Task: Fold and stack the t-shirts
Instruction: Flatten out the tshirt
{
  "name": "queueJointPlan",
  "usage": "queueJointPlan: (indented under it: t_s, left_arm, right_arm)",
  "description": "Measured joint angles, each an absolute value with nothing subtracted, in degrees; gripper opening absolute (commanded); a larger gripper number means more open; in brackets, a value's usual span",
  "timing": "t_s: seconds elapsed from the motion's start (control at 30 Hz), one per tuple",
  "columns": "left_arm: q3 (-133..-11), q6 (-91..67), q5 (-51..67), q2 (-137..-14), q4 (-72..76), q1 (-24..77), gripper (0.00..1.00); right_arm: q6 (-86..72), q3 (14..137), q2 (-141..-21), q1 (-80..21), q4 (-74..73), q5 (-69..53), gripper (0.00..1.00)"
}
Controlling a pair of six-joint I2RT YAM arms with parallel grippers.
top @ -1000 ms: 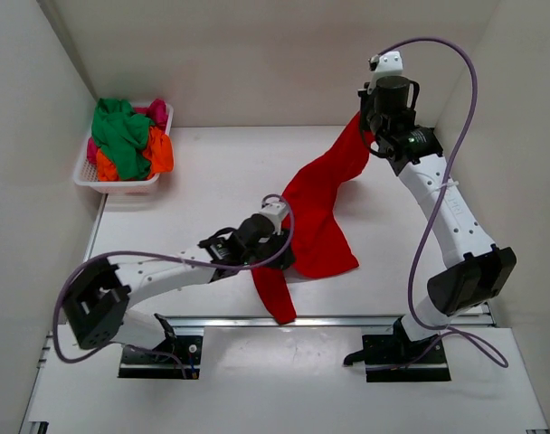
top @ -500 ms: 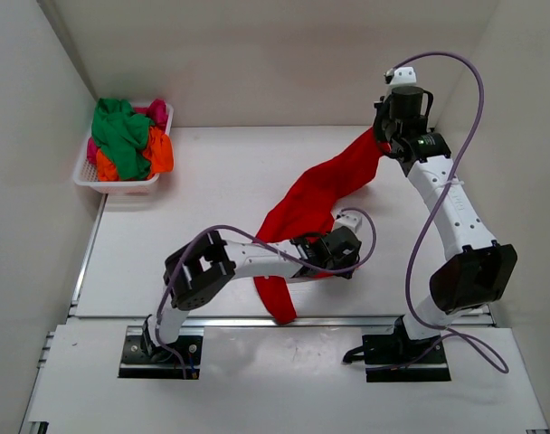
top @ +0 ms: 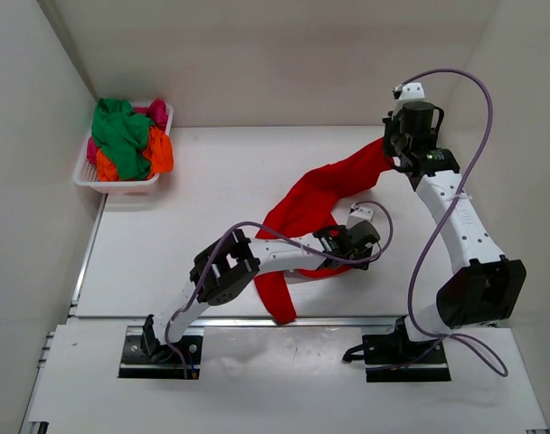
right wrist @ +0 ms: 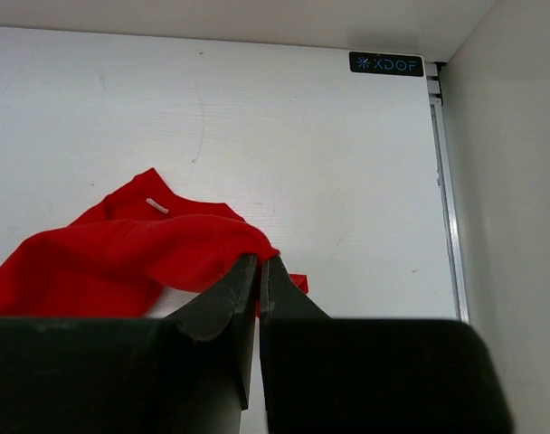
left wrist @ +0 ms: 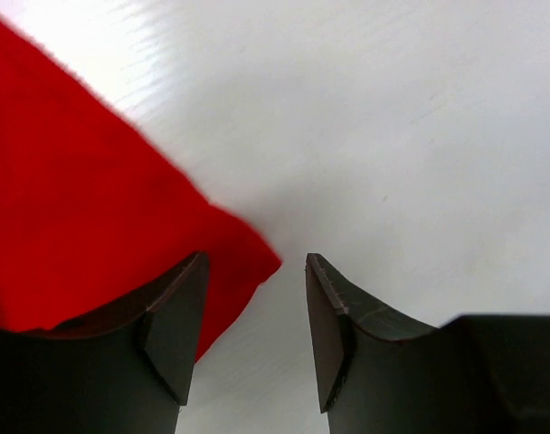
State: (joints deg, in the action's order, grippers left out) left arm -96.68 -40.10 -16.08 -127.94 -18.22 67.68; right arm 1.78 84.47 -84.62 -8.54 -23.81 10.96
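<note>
Right gripper (right wrist: 259, 262): fingers pressed together, pinching a fold of the red cloth t-shirt (top: 316, 194). The pinch is held up over the far right part of the flat white surface (top: 194, 199), close to the right wall.

Red t-shirt: drawn out in a long band from that pinch, running diagonally toward the near middle of the surface. It widens about halfway along. A narrow tail reaches the near edge of the surface, between the two arm bases.

Left gripper (left wrist: 255, 262): fingers spread, nothing clamped. It sits low at the right-hand border of the shirt's wide part. In the left wrist view a corner of the red cloth lies under one finger and pokes into the gap. Whether that finger touches the cloth cannot be told.

Far left corner: white plastic lattice basket (top: 121, 185) holding a crumpled green t-shirt (top: 119, 136), orange t-shirt (top: 161, 152) and pink t-shirt (top: 156, 110), well apart from both arms.
</note>
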Motion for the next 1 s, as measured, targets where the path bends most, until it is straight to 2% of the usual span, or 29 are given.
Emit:
queueJointPlan:
  t_s: [0.3, 0.5, 0.6, 0.73, 0.8, 0.87, 0.9, 1.0]
  left_arm:
    - [-107.6, -41.0, -17.8, -134.8, -26.3, 68.5, 0.58]
    - [-105.9, -42.4, -19.7, -133.9, -27.0, 69.0, 0.57]
    - [-102.0, -43.3, -20.2, -131.5, -26.3, 68.9, 0.62]
    - [-95.1, -44.2, -20.3, -127.3, -24.9, 68.7, 0.48]
    - [-92.0, -44.6, -20.2, -125.4, -24.6, 68.7, 0.37]
    - [-88.8, -44.8, -20.2, -123.6, -24.0, 68.5, 0.08]
    - [-87.5, -44.9, -20.2, -122.8, -23.5, 68.4, 0.00]
    - [-83.7, -44.7, -20.0, -120.6, -21.6, 68.4, 0.00]
  right_arm:
    - [2.2, 82.6, -83.5, -6.2, -22.6, 9.2, 0.00]
    - [2.3, 81.1, -82.7, -6.0, -22.1, 8.2, 0.00]
    - [2.3, 79.8, -81.7, -5.4, -21.7, 7.6, 0.00]
    - [2.4, 79.1, -81.0, -5.1, -21.6, 7.4, 0.00]
    - [2.5, 79.1, -81.0, -5.1, -21.5, 7.4, 0.00]
    - [2.6, 79.0, -81.0, -5.1, -21.5, 7.4, 0.00]
    - [2.6, 79.0, -81.0, -5.1, -21.5, 7.3, 0.00]
    - [2.6, 78.8, -81.0, -5.1, -21.4, 7.1, 0.00]
